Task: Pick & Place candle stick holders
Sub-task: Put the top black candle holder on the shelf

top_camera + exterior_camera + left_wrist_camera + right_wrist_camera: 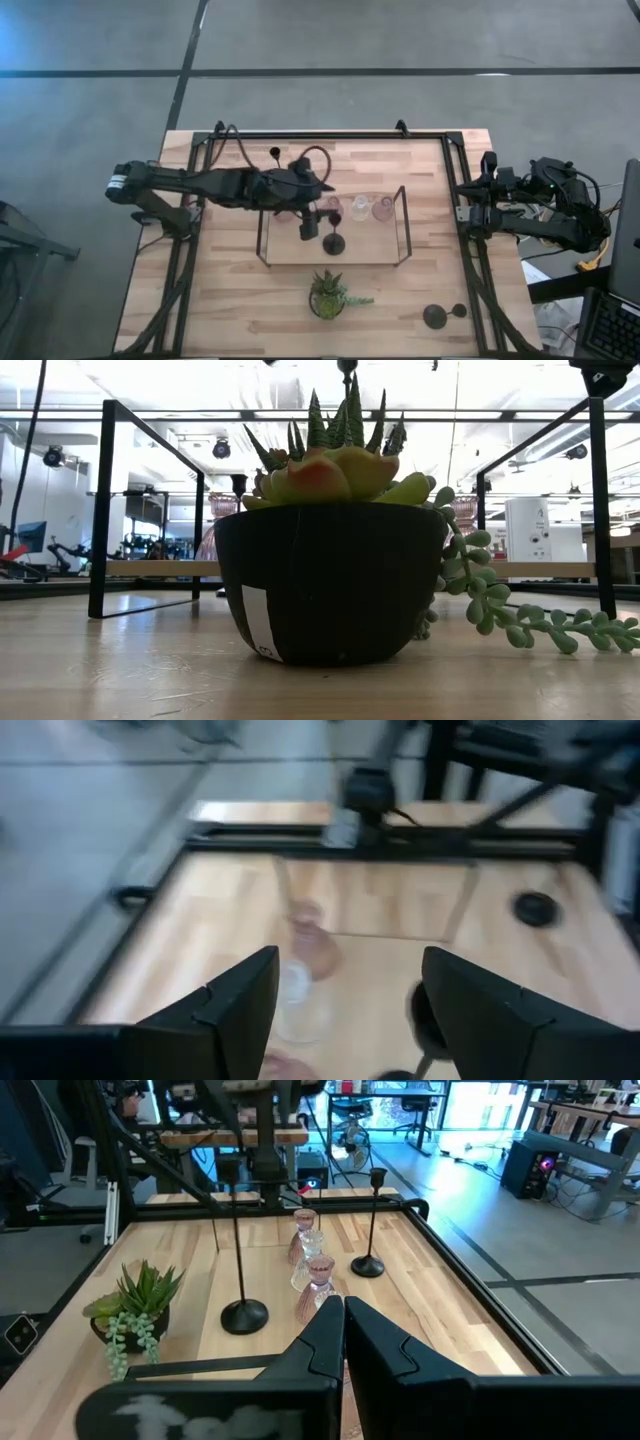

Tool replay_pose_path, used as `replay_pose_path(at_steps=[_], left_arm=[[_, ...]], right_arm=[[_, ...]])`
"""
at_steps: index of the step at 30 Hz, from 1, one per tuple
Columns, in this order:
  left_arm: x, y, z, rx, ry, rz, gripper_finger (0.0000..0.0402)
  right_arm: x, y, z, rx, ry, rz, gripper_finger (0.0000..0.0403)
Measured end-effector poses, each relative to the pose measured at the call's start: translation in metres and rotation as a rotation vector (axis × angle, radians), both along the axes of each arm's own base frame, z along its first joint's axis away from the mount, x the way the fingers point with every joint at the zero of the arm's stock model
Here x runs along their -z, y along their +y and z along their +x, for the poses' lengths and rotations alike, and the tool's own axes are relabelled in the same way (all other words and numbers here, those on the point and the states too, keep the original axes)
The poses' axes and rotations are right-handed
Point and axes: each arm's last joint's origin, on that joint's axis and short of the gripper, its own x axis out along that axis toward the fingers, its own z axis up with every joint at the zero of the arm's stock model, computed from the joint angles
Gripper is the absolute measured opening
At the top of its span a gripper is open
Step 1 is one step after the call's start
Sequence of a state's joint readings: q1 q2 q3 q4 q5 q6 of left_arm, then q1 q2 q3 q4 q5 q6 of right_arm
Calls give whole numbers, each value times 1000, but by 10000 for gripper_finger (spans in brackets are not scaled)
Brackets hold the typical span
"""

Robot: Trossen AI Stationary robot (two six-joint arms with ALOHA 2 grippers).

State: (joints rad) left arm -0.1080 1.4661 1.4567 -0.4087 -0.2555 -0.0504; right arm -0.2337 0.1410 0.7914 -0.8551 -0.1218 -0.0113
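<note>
- The left gripper (308, 226) reaches out from the left side over the black wire-framed wooden tray (400, 245); it hovers above the tray's left part, its two dark fingers (235, 1010) spread wide with nothing between them.
- Seen from that gripper's own camera, a small clear glass candle holder (297, 995) and a small pink glass candle holder (308, 935) sit on the tray past the gap between the fingers, blurred.
- From above, a row of small squat pink and clear glass holders (360, 208) stands on the tray just beside the left gripper, running away from it toward the tray's right end.
- A black thin-stemmed candlestick holder with a round base (334, 242) stands upright on the tray close to the left gripper, on its near-edge side.
- A second black thin-stemmed holder (274, 154) stands near the table's far edge, behind the left arm.
- A third black holder (436, 317) sits on the bare wooden table (230, 300), outside the tray and well away from both grippers, near the front right corner.
- A small green succulent in a round black pot (329, 294) sits on the table just in front of the tray.
- The right gripper (342, 1342) waits at the table's right edge, its fingers pressed together and holding nothing.
</note>
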Motion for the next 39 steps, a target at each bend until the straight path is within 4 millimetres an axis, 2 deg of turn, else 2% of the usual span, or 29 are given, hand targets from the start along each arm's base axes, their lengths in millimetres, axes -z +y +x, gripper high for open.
replay_pose_path(at_steps=[5, 10, 14, 20, 26, 32, 39], left_arm=[[-18, 1, -17, -48, -66, 56, 250], [-25, 2, -25, -50, -79, 74, 250], [-32, 7, -40, -195, -82, 88, 250], [-21, 16, -60, -518, 19, 101, 249], [-6, 22, -74, -721, 74, 114, 241], [3, 40, -95, -773, 145, 98, 231], [11, 74, -119, -706, 133, 56, 225]], right_arm=[[0, 0, 0, 0, 0, 0, 8], [0, 0, 0, 0, 0, 0, 8], [0, 0, 0, 0, 0, 0, 8], [0, 0, 0, 0, 0, 0, 8], [0, 0, 0, 0, 0, 0, 8], [0, 0, 0, 1, 0, 0, 8], [0, 0, 0, 0, 0, 0, 8]])
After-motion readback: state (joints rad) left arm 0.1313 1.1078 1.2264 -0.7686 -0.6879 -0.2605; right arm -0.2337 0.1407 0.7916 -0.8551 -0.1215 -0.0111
